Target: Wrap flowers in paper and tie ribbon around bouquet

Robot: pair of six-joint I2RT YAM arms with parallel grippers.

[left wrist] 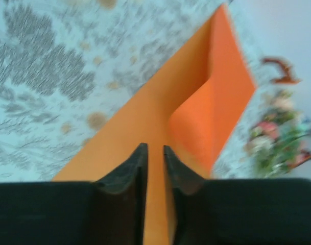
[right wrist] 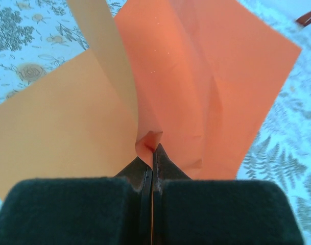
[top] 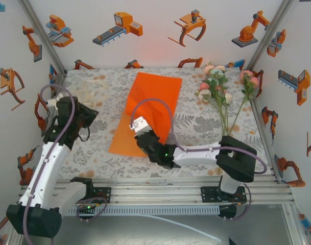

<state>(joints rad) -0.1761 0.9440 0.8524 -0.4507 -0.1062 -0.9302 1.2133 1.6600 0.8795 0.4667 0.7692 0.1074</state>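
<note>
Pinching the paper (top: pixel 155 94) mid-sheet with the right gripper (right wrist: pixel 152 148): jaws pressed together on a small raised pucker, fold lifted beside it. Rest of sheet buckled at centre of the table (top: pixel 196 127). Left gripper (left wrist: pixel 154 149) at 9 o'clock of the sheet, fingers slightly spread, gripping nothing. Flowers (top: pixel 216 84) at 2 o'clock, stems toward 6, well apart from paper.

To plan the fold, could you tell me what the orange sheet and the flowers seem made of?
The orange sheet: thin matte paper, seemingly; it buckles where the right hand pinches it. The flowers: likely artificial, too small to confirm.
</note>
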